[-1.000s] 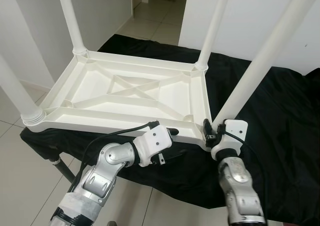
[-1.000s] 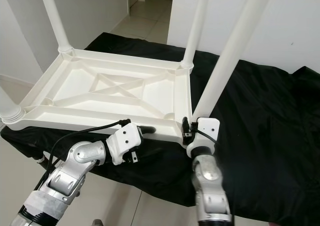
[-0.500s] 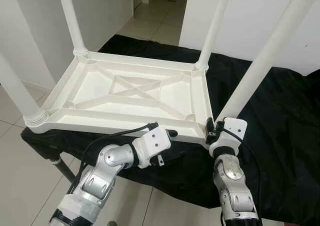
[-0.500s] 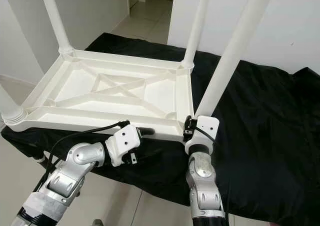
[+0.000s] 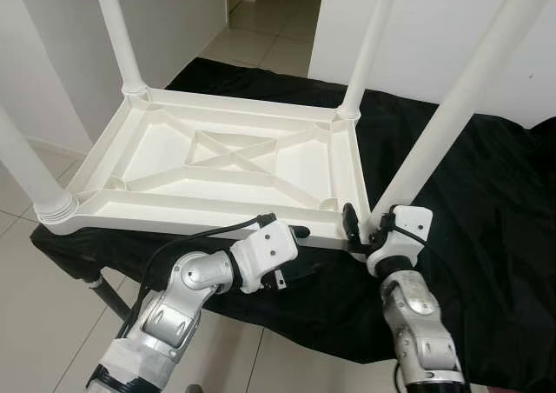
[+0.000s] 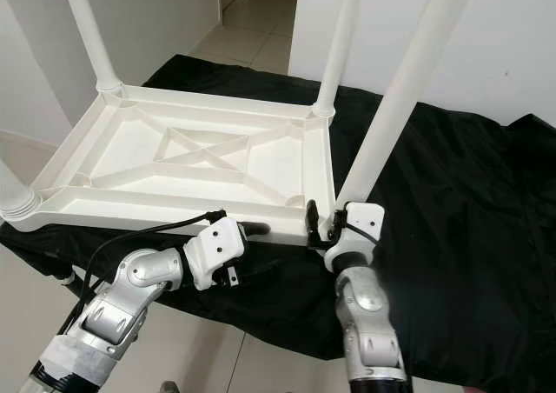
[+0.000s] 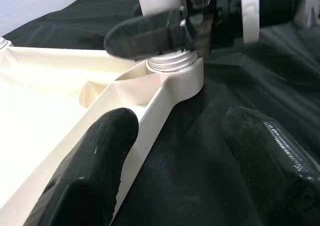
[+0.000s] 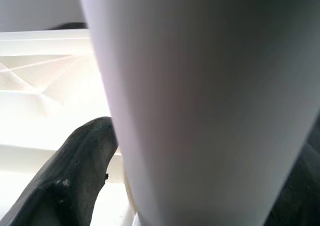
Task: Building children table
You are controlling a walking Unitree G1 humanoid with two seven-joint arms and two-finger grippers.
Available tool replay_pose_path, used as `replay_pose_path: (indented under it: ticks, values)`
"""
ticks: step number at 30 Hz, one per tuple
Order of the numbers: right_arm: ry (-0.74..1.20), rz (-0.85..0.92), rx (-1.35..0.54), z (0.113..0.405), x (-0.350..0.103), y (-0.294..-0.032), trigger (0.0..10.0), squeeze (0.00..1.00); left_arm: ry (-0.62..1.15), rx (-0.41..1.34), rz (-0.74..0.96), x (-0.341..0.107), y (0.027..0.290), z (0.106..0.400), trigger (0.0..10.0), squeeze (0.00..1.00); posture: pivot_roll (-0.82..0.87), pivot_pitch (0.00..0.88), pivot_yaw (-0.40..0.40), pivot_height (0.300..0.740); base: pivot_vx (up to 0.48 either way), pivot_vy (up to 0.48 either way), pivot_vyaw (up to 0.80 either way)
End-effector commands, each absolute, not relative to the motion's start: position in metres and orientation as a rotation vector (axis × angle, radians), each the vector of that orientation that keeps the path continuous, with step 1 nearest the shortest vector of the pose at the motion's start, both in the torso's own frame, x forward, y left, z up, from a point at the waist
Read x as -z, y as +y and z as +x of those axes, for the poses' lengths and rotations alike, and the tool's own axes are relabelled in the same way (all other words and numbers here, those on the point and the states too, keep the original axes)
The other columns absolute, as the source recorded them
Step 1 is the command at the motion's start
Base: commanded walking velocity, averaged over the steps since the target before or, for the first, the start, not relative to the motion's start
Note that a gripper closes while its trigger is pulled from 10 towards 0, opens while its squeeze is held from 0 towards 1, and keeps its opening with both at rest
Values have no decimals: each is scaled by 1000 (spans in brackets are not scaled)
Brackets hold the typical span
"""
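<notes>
Open low around the near right white plastic table leg point(image 5: 452, 119), just above its threaded collar, the right gripper point(image 5: 365, 228) is seen with its two black fingers set around the tube; one finger point(image 8: 75, 176) stands clear of the leg's side, while the other is hidden behind it, so the gripper appears open but this cannot be fully confirmed. The gripper is placed at the base of the leg probably because that is where the leg can be turned or seated into its corner socket. To the left, along the near edge, the left gripper point(image 5: 295, 233) is held with its fingers point(image 7: 95, 161) parted, astride the rim of the upturned white plastic table top point(image 5: 217, 163) with nothing clamped; it is judged to be posted there to steady the top against twisting. The table top is laid underside up, its ribbed cross bracing exposed, on a black cloth point(image 5: 486, 210) draped over a support, so that the sockets face upward for the legs. Beyond, the near left leg point(image 5: 26, 163) is found at the left corner, and two more legs point(image 5: 117, 32) point(image 5: 369, 41) are stood upright in the far corners. A tiled floor point(image 5: 261, 28) and white walls are seen behind.
</notes>
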State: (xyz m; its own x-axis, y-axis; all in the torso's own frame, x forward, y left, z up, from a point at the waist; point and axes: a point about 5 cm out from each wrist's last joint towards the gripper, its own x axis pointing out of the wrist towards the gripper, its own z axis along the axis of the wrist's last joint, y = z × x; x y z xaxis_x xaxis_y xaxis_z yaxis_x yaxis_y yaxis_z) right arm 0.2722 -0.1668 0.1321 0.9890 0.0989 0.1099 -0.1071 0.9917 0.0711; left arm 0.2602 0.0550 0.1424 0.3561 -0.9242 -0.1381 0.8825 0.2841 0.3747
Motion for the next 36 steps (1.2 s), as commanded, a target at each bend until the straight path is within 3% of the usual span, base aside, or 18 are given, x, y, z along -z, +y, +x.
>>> replay_pose_path:
  ticks: [1, 14, 15, 16, 19, 20, 32, 33, 36]
  values:
    - [-127, 60, -193, 272, -135, -169, 10000, 0, -121, 1182, 420, -142, 53, 260, 10000, 0, 9, 59, -58, 740, 0, 0, 0]
    - [-106, -67, -515, 282, -141, -185, 10000, 0, -123, 1192, 416, -143, 50, 261, 10000, 0, -5, 63, -43, 740, 0, 0, 0]
    - [-83, -85, -562, 286, -140, -187, 9569, 0, -125, 1194, 418, -144, 50, 261, 10000, 0, -6, 62, -41, 740, 0, 0, 0]
    - [-60, -91, -604, 289, -137, -189, 3373, 0, -129, 1192, 419, -145, 49, 263, 10000, 0, -5, 63, -43, 740, 0, 0, 0]
    - [-47, -91, -631, 291, -136, -191, 3373, 0, -132, 1191, 420, -146, 48, 264, 10000, 0, -5, 63, -43, 740, 0, 0, 0]
    - [-35, -101, -651, 292, -135, -193, 0, 0, -138, 1188, 420, -147, 48, 265, 10000, 0, -2, 63, -48, 740, 0, 0, 0]
    - [-11, -103, -677, 292, -131, -200, 314, 0, -138, 1164, 420, -148, 51, 267, 10000, 0, -2, 69, -56, 740, 0, 0, 0]
    - [-13, -99, -671, 292, -131, -199, 10000, 0, -139, 1163, 421, -149, 51, 267, 10000, 0, -3, 72, -54, 740, 0, 0, 0]
    - [-18, -94, -669, 292, -130, -197, 10000, 0, -139, 1162, 420, -149, 51, 268, 10000, 0, -5, 73, -46, 740, 0, 0, 0]
